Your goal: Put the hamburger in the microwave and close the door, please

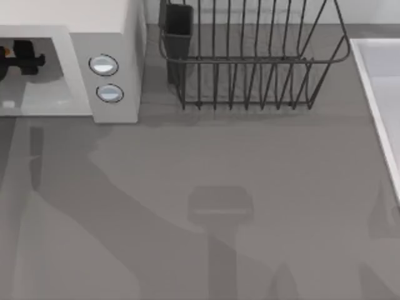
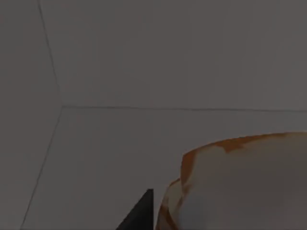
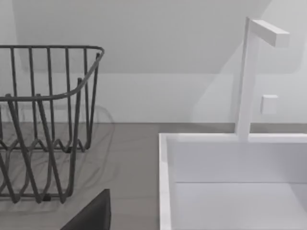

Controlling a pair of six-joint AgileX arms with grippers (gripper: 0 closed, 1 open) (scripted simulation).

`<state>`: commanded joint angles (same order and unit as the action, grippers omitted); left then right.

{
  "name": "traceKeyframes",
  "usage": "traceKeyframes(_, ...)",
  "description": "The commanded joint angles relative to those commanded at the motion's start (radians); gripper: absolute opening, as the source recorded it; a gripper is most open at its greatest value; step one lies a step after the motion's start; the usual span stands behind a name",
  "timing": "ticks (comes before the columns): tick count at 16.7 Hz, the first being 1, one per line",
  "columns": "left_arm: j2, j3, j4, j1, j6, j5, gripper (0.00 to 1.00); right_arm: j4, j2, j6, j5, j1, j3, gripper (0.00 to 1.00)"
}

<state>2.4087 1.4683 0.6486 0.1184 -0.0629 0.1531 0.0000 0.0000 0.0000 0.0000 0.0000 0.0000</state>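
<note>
A: While the top view puts the left gripper (image 1: 22, 56) inside the microwave (image 1: 94, 37) cavity at far left, the left wrist view adds the hamburger (image 2: 240, 187) right at its fingers, grey cavity walls beyond.
B: Clamped?
A: Can't tell. Right gripper (image 3: 91, 215), can't tell either; near the dish rack (image 3: 43, 124) and white sink (image 3: 165, 182).
B: Room?
A: Table (image 1: 250, 206) in front is bare.

The microwave (image 1: 119, 69) is a boxy off-white appliance at the tabletop's far left, with two round silver-blue knobs stacked on its front panel. Its grey cavity stands open. The hamburger (image 2: 240, 184), a pale cream bun with orange patches, sits inside the cavity near the grey rear wall.
</note>
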Motion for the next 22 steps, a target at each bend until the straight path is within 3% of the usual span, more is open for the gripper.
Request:
traceKeyframes(8, 0.068, 0.052, -0.045, -0.011, 0.005, -0.009, 0.00, 0.000, 0.000, 0.000, 0.000, 0.000, 0.000, 1.00)
traceKeyframes(21, 0.068, 0.052, -0.045, -0.011, 0.005, -0.009, 0.98, 0.000, 0.000, 0.000, 0.000, 0.000, 0.000, 1.00)
traceKeyframes(22, 0.068, 0.052, -0.045, -0.011, 0.005, -0.009, 1.00, 0.000, 0.000, 0.000, 0.000, 0.000, 0.000, 1.00)
